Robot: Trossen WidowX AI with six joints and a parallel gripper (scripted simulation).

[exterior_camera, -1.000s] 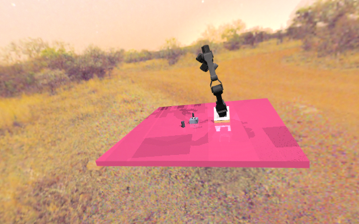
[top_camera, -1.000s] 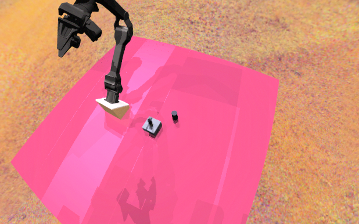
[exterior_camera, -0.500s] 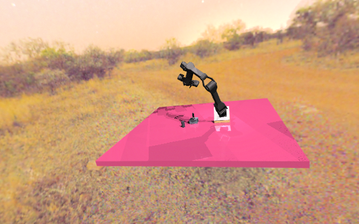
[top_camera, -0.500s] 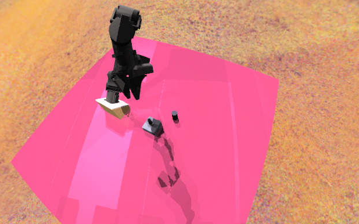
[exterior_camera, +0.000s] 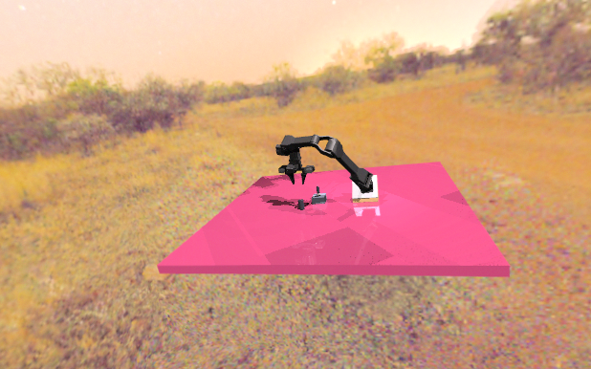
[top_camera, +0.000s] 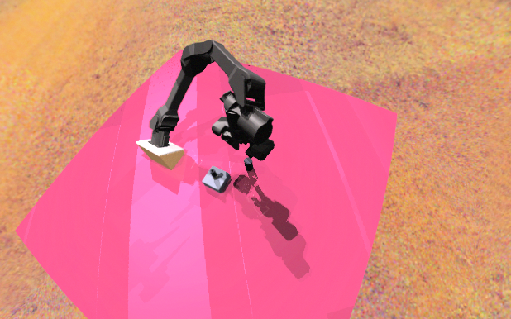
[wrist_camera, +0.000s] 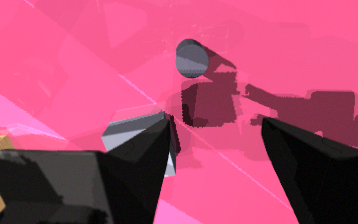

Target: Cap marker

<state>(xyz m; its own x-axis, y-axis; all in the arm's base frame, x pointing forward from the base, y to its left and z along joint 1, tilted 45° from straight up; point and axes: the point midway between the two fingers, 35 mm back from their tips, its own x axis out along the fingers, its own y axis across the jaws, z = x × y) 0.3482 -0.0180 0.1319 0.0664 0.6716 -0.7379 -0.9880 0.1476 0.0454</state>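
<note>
The dark cap (top_camera: 248, 164) (exterior_camera: 301, 205) (wrist_camera: 192, 61) stands upright by itself on the pink table, beside the holder block. The grey-blue holder block (top_camera: 211, 181) (exterior_camera: 318, 199) (wrist_camera: 120, 135) holds the short dark marker (exterior_camera: 317, 189) upright, with no cap on it. My gripper (exterior_camera: 298, 183) (wrist_camera: 215, 126) is open and empty, pointing down well above the table. In the wrist view the cap is ahead of the fingertips and left of their middle. The left finger covers part of the block and hides the marker.
The arm's base block (top_camera: 173, 160) (exterior_camera: 365, 199), white on top with wooden sides, stands on the pink table (top_camera: 323, 186) (exterior_camera: 235, 249) near the holder block. Its edge also shows at the wrist view's lower left. Arm shadows lie around the cap.
</note>
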